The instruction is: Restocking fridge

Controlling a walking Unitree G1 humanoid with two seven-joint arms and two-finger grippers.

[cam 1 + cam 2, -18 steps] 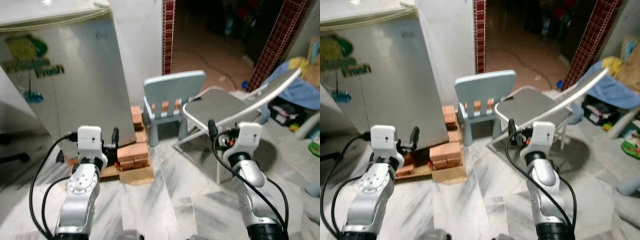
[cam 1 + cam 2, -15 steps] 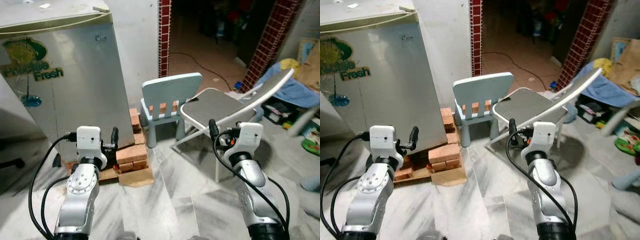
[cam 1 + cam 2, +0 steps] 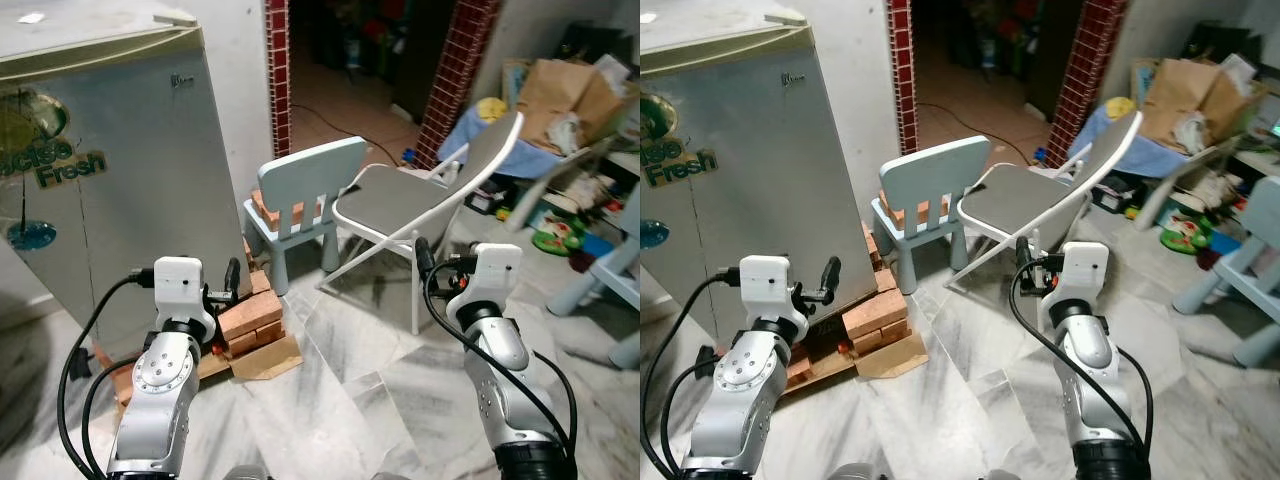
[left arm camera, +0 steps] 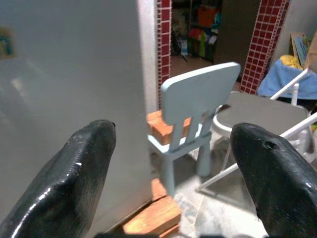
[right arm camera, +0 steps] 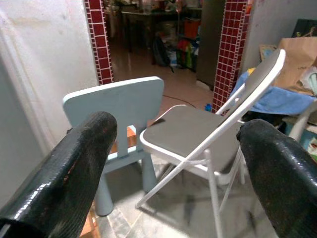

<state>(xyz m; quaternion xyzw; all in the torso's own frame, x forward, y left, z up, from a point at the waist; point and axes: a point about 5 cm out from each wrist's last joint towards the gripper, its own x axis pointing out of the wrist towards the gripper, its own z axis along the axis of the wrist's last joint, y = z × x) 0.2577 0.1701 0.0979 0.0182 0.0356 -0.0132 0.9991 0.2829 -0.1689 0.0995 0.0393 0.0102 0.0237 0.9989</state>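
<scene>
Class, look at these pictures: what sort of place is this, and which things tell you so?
Probably a lived-in home: a small fridge raised on bricks, a child's pale blue chair, and a folding chair on a marble floor.

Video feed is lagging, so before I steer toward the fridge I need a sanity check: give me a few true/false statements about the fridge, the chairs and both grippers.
1. The fridge door is shut. True.
2. The left gripper holds a bottle. False: its fingers are apart with nothing between them.
3. The small blue chair lies tipped over. False: it stands upright beside the fridge.
4. The folding chair stands next to the small blue chair. True.
5. The right gripper is open and empty. True.
6. The fridge sits directly on the marble floor. False: bricks sit under it.
</scene>
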